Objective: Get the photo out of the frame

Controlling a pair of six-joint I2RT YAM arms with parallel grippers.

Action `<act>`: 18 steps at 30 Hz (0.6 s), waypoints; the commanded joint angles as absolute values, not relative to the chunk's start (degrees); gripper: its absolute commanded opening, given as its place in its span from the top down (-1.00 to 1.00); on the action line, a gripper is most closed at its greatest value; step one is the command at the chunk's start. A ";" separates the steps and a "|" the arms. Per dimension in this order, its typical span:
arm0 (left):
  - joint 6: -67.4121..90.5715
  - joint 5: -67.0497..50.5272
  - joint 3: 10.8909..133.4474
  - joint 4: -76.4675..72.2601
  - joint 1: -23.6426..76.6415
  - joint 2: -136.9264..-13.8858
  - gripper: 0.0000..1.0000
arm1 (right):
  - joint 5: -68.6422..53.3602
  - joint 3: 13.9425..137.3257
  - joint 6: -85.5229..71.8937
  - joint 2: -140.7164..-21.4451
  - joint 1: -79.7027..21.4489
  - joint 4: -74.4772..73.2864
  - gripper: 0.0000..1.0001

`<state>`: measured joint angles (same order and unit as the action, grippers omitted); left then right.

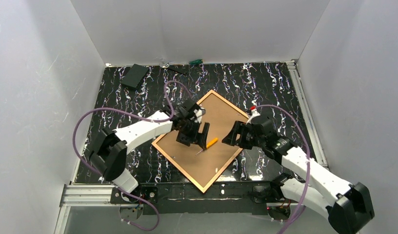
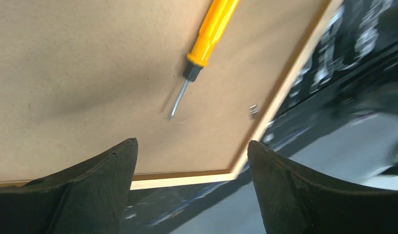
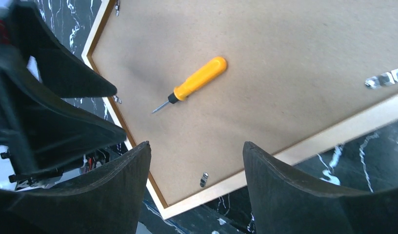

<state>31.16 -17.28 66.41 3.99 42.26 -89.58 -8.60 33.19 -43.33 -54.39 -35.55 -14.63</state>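
Note:
The frame [image 1: 180, 168] lies face down and turned diagonally on the black marbled table. The photo shows only its plain brown board back [image 1: 219, 119], still inside the rails. An orange-handled screwdriver [image 1: 210, 143] lies loose on the board. My left gripper [image 1: 194, 142] hovers over the board just left of it, open and empty. In the left wrist view the screwdriver [image 2: 209, 36] lies beyond the fingertips, and the frame's near corner rail [image 2: 182, 180] runs between them. My right gripper [image 1: 228, 138] is open over the frame's right side, with the board [image 3: 285, 73] and rail [image 3: 333, 134] below it.
Small metal clips [image 3: 204, 179] [image 3: 385, 79] sit at the board's edge. A black box [image 1: 134, 75] lies at the back left, and a green-handled tool [image 1: 195, 61] lies against the back wall. White walls close in three sides of the table.

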 commanded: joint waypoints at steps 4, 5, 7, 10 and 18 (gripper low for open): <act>13.33 -5.67 67.29 9.74 52.57 -95.00 -0.49 | -2.16 27.92 -45.41 -39.81 -34.64 -19.20 -0.53; 13.47 -4.44 67.89 9.46 53.43 -96.50 -0.45 | -2.04 27.56 -45.63 -38.87 -34.55 -19.89 -0.53; 13.28 -1.60 69.21 9.49 55.11 -99.34 -0.34 | -1.93 26.92 -46.18 -37.58 -34.54 -21.22 -0.52; 12.80 4.47 69.72 9.06 57.11 -102.20 -0.17 | -2.36 26.19 -46.80 -36.50 -34.46 -22.37 -0.50; 10.56 12.44 71.17 8.41 58.80 -105.70 0.23 | -3.24 24.41 -47.43 -36.20 -34.46 -21.40 -0.49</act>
<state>12.78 5.67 69.84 3.90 58.94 -104.20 -3.36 24.95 -46.65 -36.47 -34.61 -22.44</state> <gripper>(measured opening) 0.464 0.743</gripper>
